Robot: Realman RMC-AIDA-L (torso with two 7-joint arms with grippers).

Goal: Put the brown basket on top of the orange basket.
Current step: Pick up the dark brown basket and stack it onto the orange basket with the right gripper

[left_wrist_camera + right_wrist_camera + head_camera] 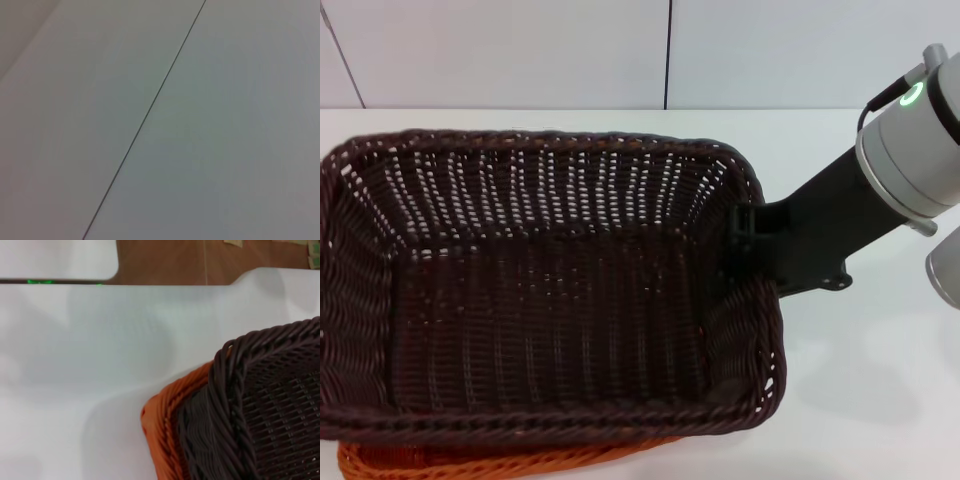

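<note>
The brown basket [550, 300] fills most of the head view, its dark openwork sides sloping down to a woven floor. Under it lies the orange basket [470, 465], of which only a strip of rim shows past the brown basket's near edge. The right wrist view has the brown basket's corner [270, 405] sitting inside the orange basket's rim [167, 410]. My right gripper [748, 240] reaches in from the right and is shut on the brown basket's right rim, with one black finger inside the wall. The left gripper is out of view.
The orange basket rests on a white table [880, 400] that runs to the right and behind it. A white panelled wall [520, 50] stands at the back. The left wrist view holds only a pale surface with a thin dark seam [150, 110].
</note>
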